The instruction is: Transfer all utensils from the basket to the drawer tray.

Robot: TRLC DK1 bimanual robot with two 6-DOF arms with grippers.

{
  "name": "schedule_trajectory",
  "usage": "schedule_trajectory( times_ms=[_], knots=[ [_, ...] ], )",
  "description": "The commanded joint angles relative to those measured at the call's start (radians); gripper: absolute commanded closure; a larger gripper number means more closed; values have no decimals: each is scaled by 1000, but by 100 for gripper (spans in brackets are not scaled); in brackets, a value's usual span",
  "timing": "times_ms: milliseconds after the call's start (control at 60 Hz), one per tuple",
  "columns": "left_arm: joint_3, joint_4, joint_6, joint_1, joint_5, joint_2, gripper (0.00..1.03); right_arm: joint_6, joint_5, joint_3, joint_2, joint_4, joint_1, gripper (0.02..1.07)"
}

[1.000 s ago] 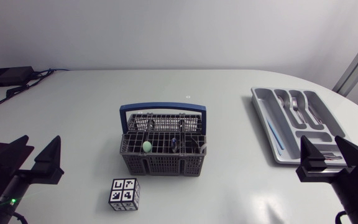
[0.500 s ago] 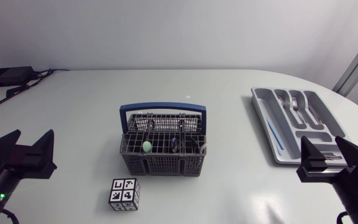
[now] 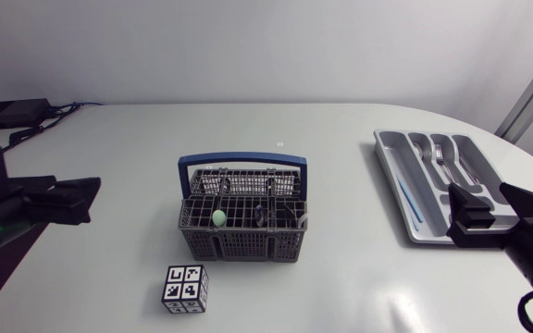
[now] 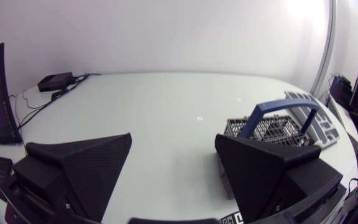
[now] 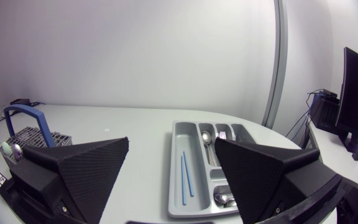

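The basket [image 3: 241,220] sits near the middle of the table. Its long side runs across from one arm's side to the other, and its blue handle [image 3: 242,164] arches over the far edge. Utensils stand upright in it: one with a pale green end [image 3: 218,217], and a few dark handles [image 3: 261,215] just beside it toward the right arm's side. The tray [image 3: 394,162] lies well apart at the table's right, its long compartments running away from the robot. It already holds forks and spoons [image 3: 440,153] and two thin blue sticks [image 3: 405,198].

The left claw [image 4: 173,137] is at the table's left side, released, its two fingers spread wide with nothing between them. The basket lies ahead of it, a little off toward one finger. The right claw [image 5: 171,140] is also released and empty, and it sits at the near end of the tray.

The left claw looks the nearer of the two to the basket, while the right is close to the tray but farther from the utensils. Since the handles stand upright, a grab would likely need to come down from above. A marker cube [image 3: 185,289] stands just in front of the basket, near the left arm's likely path
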Motion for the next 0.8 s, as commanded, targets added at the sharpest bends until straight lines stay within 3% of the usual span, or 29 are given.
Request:
schedule_trajectory(
  times_ms=[0,150,300,400,483,650,783],
  knots=[
    [76,-52,74,-44,11,90,10,30,36,55,56,-32,44,7],
    [162,-151,126,-69,178,174,11,30,96,135,157,-95,131,7],
    [280,-268,92,-170,204,349,12,47,104,239,303,-178,174,7],
    [335,-320,86,-186,323,458,12,45,102,324,412,-273,194,7],
    [354,-329,82,-252,336,494,12,24,93,365,478,-322,211,7],
    [392,-314,57,-348,341,556,15,-74,-123,386,526,-371,205,7],
    [414,-297,34,-371,339,622,21,-88,-149,419,590,-413,240,8]
  ],
)
